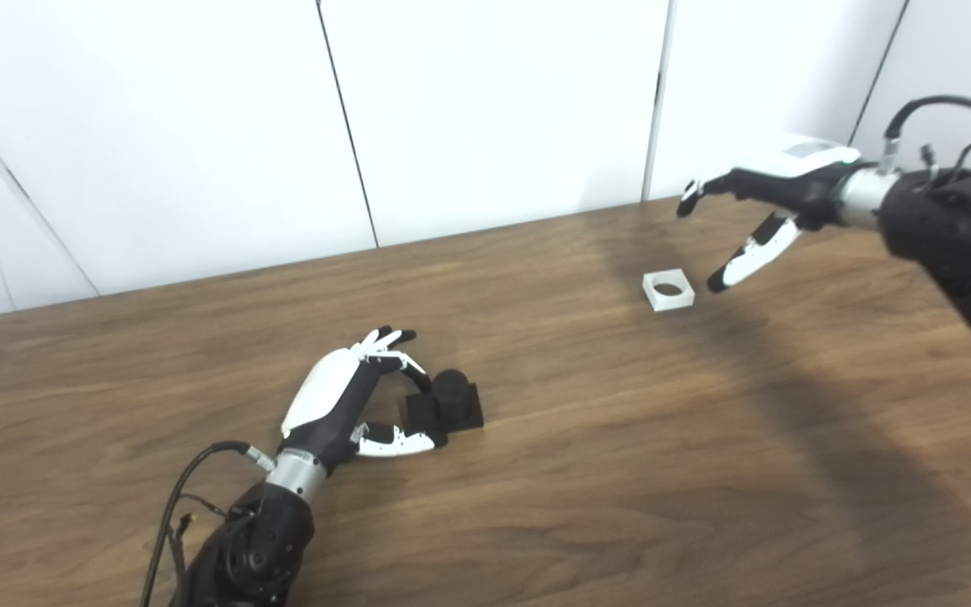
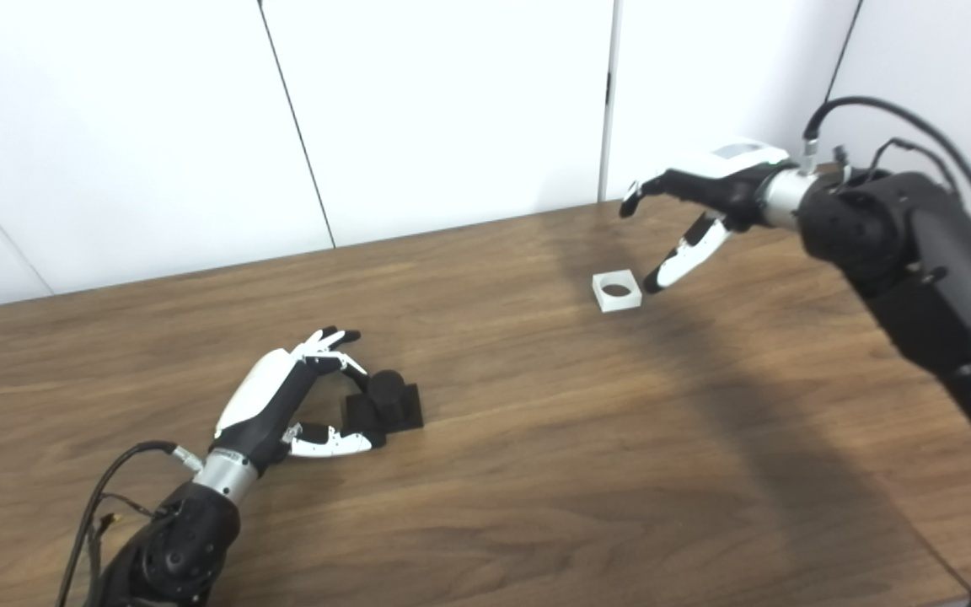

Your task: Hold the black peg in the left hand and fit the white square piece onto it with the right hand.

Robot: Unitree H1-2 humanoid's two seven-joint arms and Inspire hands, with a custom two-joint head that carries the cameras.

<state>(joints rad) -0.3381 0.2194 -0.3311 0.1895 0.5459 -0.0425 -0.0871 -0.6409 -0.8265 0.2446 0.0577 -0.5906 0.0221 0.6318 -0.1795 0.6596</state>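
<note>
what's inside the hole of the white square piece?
Nothing: through the round hole of the white square piece only the bare wooden table shows. The black peg sits apart, by the left hand. The open right hand hovers nearby, covering nothing.

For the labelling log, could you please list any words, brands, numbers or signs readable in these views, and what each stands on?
None can be read: the black peg, the white square piece, the left hand, the right hand and the wooden table show no legible text.
</note>
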